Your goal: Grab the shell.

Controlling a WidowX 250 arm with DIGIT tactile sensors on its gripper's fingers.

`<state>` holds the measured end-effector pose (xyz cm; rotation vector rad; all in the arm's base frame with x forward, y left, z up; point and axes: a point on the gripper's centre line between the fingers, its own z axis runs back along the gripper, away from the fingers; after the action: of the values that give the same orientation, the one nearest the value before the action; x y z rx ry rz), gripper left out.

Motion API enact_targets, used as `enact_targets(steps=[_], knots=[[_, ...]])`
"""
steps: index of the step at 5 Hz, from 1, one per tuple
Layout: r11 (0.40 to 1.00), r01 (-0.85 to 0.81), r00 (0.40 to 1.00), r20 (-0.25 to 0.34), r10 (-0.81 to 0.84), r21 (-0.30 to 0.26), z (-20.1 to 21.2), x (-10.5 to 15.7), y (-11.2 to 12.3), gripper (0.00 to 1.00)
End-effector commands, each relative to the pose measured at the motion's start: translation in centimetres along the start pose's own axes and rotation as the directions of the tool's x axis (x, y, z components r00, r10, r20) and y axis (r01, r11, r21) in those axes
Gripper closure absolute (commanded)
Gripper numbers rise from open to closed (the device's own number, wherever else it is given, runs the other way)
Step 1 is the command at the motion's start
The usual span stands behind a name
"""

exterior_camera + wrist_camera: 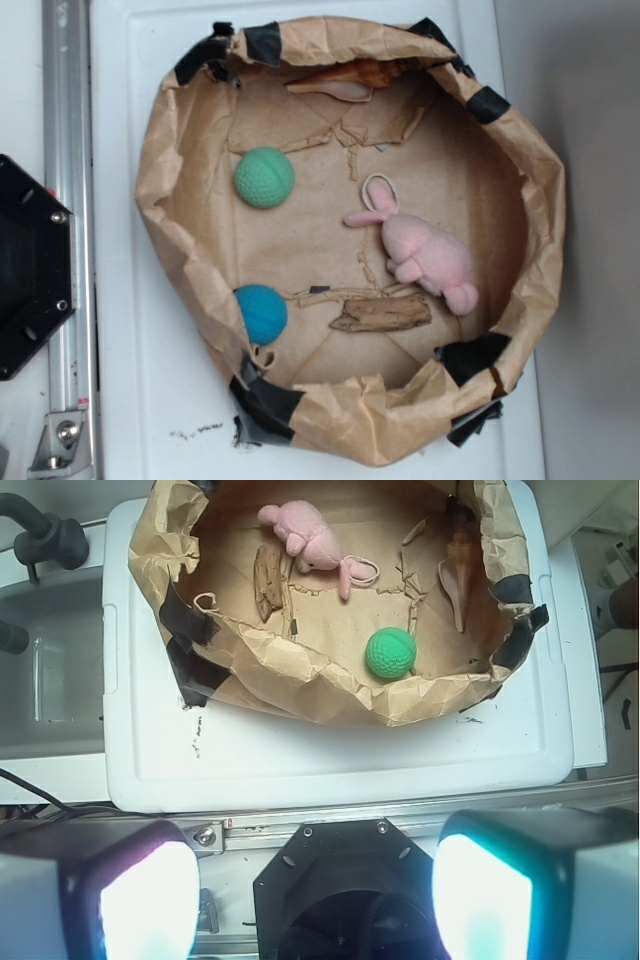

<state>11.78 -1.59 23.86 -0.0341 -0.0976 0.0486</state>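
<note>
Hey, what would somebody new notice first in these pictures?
Probably the crumpled brown paper nest on the white lid, then the pink plush bunny lying right of centre. The green ball and blue ball pop on the left; the shell hides against the far wall.

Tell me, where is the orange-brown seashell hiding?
In the exterior view the orange-brown knobby shell lies at the top of the brown paper nest, against its wall, above the green dimpled ball and the pink plush bunny.

White tabletop point(130, 400), metal rail point(65, 150), grey floor point(590, 100)
</note>
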Motion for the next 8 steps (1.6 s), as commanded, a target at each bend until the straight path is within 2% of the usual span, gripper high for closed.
enact_targets(steps=[1,2,3,4,5,6,7,8], knots=[[1.000,0.000,1.000,0.000,0.000,0.000,0.0,0.0,0.0,0.00],[0.984,-0.138,0.989,0.064,0.131,0.113,-2.9,3.1,1.8,0.00],[0.956,-0.274,0.951,0.178,0.254,0.101,-4.2,6.5,2.7,0.00],[0.928,-0.362,0.901,0.288,0.325,0.086,-7.8,10.5,5.4,0.00],[0.921,-0.363,0.893,0.336,0.299,0.145,-11.6,12.9,7.8,0.00],[0.930,-0.344,0.913,0.280,0.298,0.131,-14.8,14.3,9.5,0.00],[0.899,-0.398,0.900,0.268,0.344,0.182,-16.6,15.1,9.8,0.00],[0.888,-0.415,0.896,0.261,0.360,0.199,-16.9,15.6,11.0,0.00]])
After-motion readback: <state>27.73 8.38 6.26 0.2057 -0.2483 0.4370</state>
